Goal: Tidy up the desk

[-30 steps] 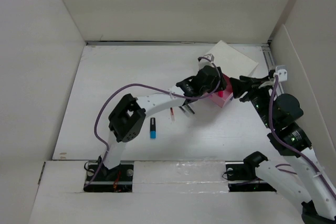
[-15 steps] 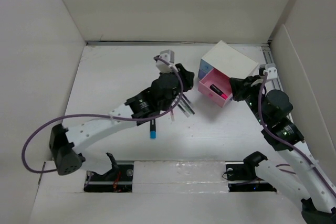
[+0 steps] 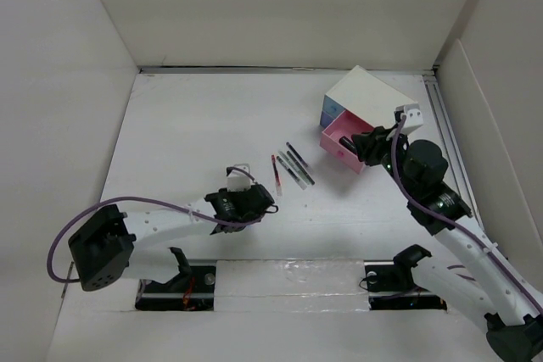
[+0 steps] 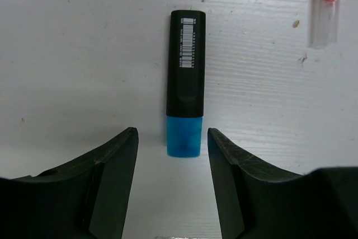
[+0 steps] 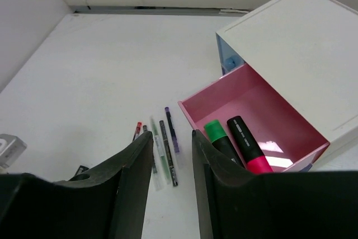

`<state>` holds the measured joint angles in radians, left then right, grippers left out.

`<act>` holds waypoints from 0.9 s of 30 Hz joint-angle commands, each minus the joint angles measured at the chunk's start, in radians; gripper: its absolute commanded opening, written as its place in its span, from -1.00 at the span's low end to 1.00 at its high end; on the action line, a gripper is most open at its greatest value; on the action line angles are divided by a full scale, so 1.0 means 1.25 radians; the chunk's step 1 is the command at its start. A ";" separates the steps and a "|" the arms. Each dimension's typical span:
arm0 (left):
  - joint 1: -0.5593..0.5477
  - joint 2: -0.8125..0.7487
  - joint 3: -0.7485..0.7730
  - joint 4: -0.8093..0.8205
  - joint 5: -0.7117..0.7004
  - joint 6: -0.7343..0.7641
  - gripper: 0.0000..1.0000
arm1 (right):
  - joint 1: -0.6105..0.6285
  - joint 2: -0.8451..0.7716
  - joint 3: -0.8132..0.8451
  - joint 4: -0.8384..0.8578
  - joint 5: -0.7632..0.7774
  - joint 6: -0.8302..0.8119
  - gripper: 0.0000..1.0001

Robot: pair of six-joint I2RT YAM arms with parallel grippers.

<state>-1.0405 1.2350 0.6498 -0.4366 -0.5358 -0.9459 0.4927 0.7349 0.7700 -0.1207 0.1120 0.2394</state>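
Observation:
The desk point(image 3: 187, 133) is a white tabletop with white side panels. A black highlighter with a blue cap point(image 4: 186, 82) lies on it. My left gripper point(image 4: 172, 138) is open just above it, one finger on each side of the cap end and touching nothing. In the top view the left gripper point(image 3: 250, 203) hides the highlighter. My right gripper point(image 5: 172, 135) is open and empty, hovering beside the open pink drawer point(image 5: 268, 96), also seen in the top view point(image 3: 363, 143). The drawer holds a green-capped highlighter point(image 5: 218, 135) and a pink-capped highlighter point(image 5: 246, 144).
Several thin pens point(image 3: 288, 167) lie side by side mid-desk, also in the right wrist view point(image 5: 162, 149). A red pen point(image 4: 325, 4) lies right of the highlighter. The white drawer box point(image 3: 369, 95) stands at the back right by the wall.
My left arm has pulled back from the pink drawer to the near left and come down over the blue-capped highlighter. The pink-capped highlighter now lies in the drawer. My right gripper shifted slightly left.

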 commanded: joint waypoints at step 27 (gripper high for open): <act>-0.002 0.039 0.271 0.088 0.002 0.083 -0.94 | 0.007 -0.030 0.002 0.065 -0.032 0.000 -0.17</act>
<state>-1.0389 1.3956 0.8589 -0.4068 -0.5545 -0.9367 0.4927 0.7090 0.7696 -0.0959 0.0704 0.2394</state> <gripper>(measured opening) 0.240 0.413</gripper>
